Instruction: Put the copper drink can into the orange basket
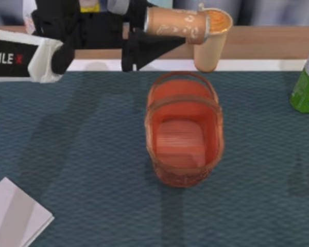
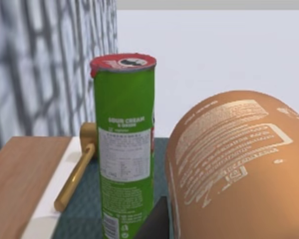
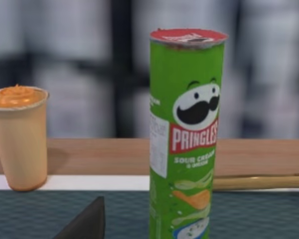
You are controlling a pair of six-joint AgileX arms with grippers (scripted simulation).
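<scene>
My left gripper (image 1: 144, 31) is shut on the copper drink can (image 1: 177, 24), which lies sideways in the air at the far edge of the table. The can hangs just beyond the far end of the orange basket (image 1: 215, 128), beside the rim of a tan cup. In the left wrist view the can (image 2: 239, 164) fills the near right, with one dark finger (image 2: 157, 224) against its end. The basket stands upright at mid-table, its hoop handle (image 1: 183, 98) crossing it and its inside bare. My right arm is out of the top view, low near the table's right side.
A tan paper cup (image 1: 211, 46) with orange filling stands right behind the basket, almost touching the can. A green chips tube (image 1: 306, 82) is upright at the far right. A brass-coloured tool (image 2: 74, 174) lies along the far edge. White paper (image 1: 15, 216) covers the near-left corner.
</scene>
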